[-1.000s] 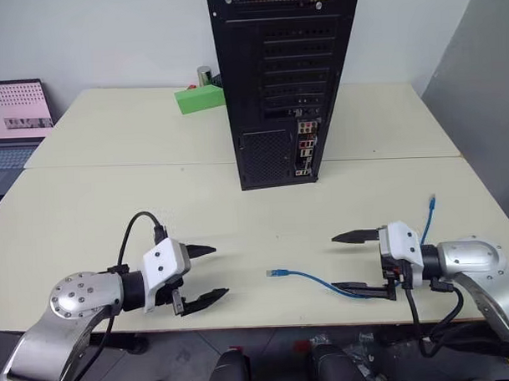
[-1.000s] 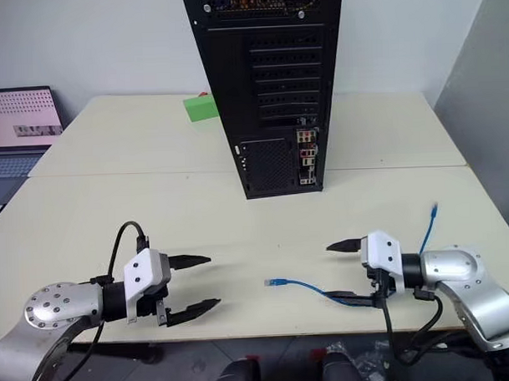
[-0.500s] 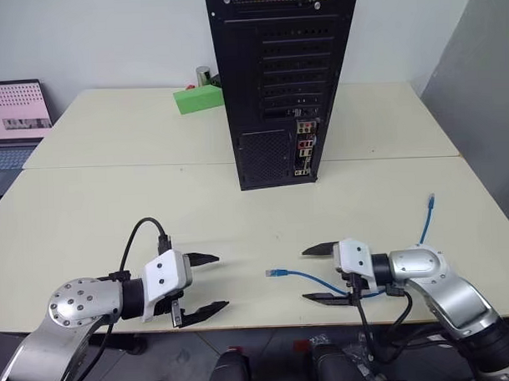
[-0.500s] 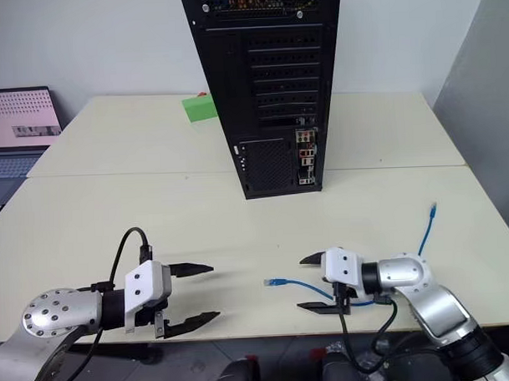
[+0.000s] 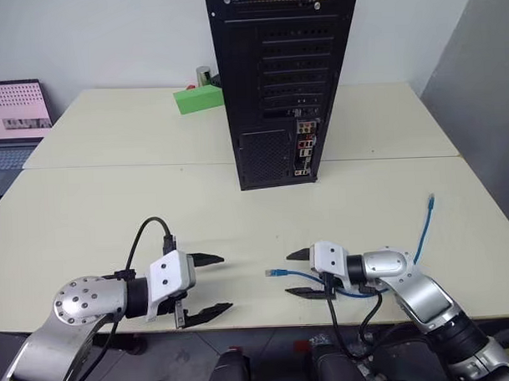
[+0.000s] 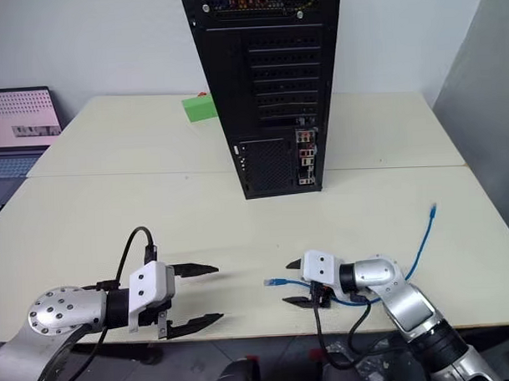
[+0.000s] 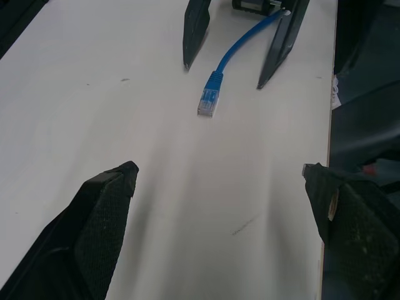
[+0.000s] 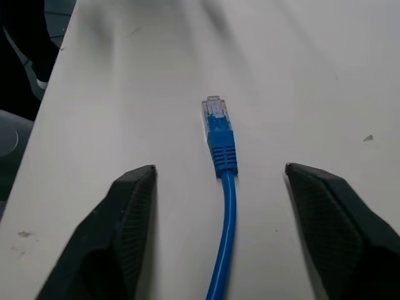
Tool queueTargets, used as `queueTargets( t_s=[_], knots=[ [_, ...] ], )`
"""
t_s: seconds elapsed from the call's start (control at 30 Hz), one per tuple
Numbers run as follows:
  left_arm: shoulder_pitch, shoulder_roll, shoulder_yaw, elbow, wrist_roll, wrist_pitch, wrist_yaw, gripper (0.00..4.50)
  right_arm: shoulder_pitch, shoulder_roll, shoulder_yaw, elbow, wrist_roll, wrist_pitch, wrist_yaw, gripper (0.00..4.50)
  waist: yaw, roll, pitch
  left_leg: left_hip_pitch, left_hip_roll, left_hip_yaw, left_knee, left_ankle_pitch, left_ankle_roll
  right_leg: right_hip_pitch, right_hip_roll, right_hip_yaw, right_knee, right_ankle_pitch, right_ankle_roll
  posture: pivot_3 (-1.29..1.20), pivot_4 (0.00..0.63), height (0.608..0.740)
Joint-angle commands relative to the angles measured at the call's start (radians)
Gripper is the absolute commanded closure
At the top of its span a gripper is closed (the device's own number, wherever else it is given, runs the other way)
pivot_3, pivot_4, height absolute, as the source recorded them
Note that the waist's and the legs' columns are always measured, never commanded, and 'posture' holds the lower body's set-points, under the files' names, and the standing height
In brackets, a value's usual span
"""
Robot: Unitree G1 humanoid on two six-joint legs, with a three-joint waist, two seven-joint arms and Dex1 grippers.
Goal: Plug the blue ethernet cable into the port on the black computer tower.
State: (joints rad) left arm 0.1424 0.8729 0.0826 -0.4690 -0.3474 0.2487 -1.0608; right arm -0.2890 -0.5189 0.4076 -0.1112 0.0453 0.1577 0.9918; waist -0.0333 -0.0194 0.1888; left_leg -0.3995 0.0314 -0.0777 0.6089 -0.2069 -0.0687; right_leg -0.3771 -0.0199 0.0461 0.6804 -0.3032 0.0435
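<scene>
The blue ethernet cable [image 5: 350,289] lies on the table near its front edge. One clear plug [image 8: 215,119] points toward my left gripper, and the other end [image 5: 432,201] lies far to the right. My right gripper [image 5: 289,274] is open and straddles the cord just behind that plug, one finger on each side, without touching it. A short way left of the plug, my left gripper [image 5: 226,283] is open and empty, facing the plug [image 7: 209,100]. The black computer tower [image 5: 284,81] stands at the middle back, its rear port strip [image 5: 304,147] facing me.
A green block [image 5: 199,99] and a small metal can [image 5: 204,75] sit behind the tower on the left. An open laptop [image 5: 16,111] is at the far left. Both grippers work close to the table's front edge [image 5: 259,326].
My right gripper has slid left along the cord to just behind the plug, and its fingers have drawn closer together. The left gripper has stayed put.
</scene>
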Motion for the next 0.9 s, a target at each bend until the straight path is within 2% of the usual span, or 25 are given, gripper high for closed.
queueTargets(
  t_s=[0.03, 0.33, 0.37, 0.63, 0.9],
  knots=[
    [-0.008, -0.011, 0.012, 0.007, -0.022, -0.025, -0.011, 0.00, -0.007, -0.006, 0.007, 0.011, -0.055, -0.011, -0.033, 2.06, 0.001, 0.000, 0.000, 0.000, 0.000, 0.000, 0.000, 0.000, 0.000, 0.000, 0.000, 0.000, 0.000, 0.000, 0.000, 0.00, 0.150, 0.740],
    [-0.078, -0.035, -0.008, 0.058, -0.056, 0.014, -0.009, 0.00, -0.035, 0.002, 0.017, 0.027, -0.093, -0.078, -0.044, 4.33, 0.001, -0.001, 0.000, 0.000, 0.000, 0.000, 0.000, 0.000, 0.000, 0.000, 0.000, 0.000, 0.000, 0.000, 0.000, 0.00, 0.150, 0.740],
    [-0.092, -0.039, -0.020, 0.070, -0.054, 0.013, -0.015, 0.00, -0.041, 0.004, 0.011, 0.021, -0.081, -0.076, -0.035, 4.44, 0.001, -0.001, 0.000, 0.000, 0.000, 0.000, 0.000, 0.000, 0.000, 0.000, 0.000, 0.000, 0.000, 0.000, 0.000, 0.00, 0.150, 0.740],
    [-0.250, -0.095, -0.155, 0.216, 0.014, -0.059, -0.071, 0.00, -0.087, -0.011, -0.024, -0.070, 0.006, 0.021, 0.037, 4.45, 0.001, 0.000, 0.000, 0.000, 0.000, 0.000, 0.000, 0.000, 0.000, 0.000, 0.000, -0.001, 0.001, 0.000, -0.001, 0.00, 0.150, 0.740],
    [-0.378, -0.172, -0.237, 0.365, 0.066, -0.143, -0.113, 0.00, -0.088, -0.011, -0.030, -0.136, 0.033, 0.083, 0.026, 4.46, 0.000, -0.001, 0.000, -0.001, 0.000, -0.001, 0.000, 0.000, 0.000, 0.000, 0.000, -0.001, 0.001, 0.000, -0.001, 0.00, 0.150, 0.740]
  ],
)
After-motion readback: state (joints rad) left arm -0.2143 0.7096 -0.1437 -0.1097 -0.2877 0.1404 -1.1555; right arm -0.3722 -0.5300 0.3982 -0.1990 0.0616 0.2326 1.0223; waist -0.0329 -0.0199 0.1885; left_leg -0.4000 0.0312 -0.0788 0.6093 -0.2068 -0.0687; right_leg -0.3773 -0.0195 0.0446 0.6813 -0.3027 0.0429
